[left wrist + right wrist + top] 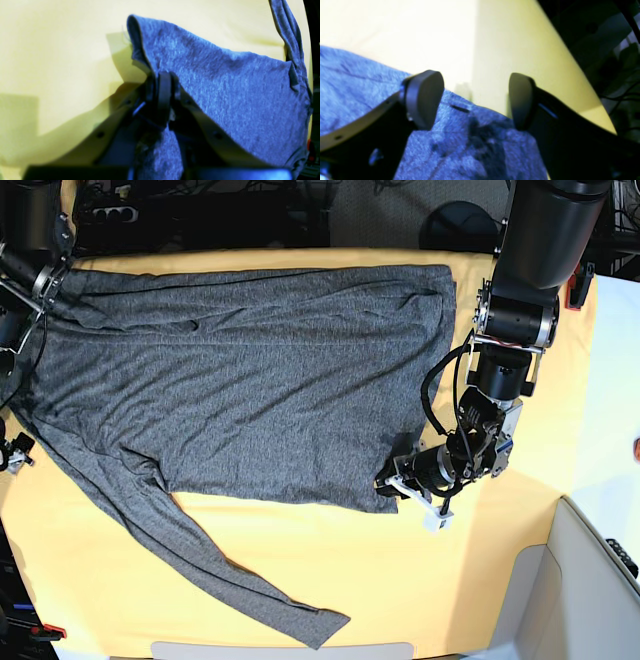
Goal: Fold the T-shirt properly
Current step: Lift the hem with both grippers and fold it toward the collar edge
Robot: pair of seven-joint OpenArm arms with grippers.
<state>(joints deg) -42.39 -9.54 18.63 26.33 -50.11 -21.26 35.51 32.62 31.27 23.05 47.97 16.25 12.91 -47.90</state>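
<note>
At the lower right of the base view, the left hand (388, 486) is pressed together on the bottom corner of the T-shirt (240, 390), pinching the grey fabric at its hem. Its wrist view shows the same: the dark fingertips (163, 96) are shut tight with cloth caught between them, and the shirt rises from the pinch in a peaked fold toward the upper middle of the frame, draping down to the right. A narrow strip of the same fabric hangs at the upper right edge of that view.

Up at the far left edge of the base view, the right hand (476, 100) is only partly seen; its wrist view shows it spread, the two rounded pads (425, 97) well apart, with the shirt lying under and between them and nothing gripped.

Beyond the hands, the shirt lies spread flat across the bare yellow table top, filling the upper and middle left of the base view. One long sleeve (230, 570) runs diagonally to the lower middle of the frame, its cuff near the front edge.
</note>
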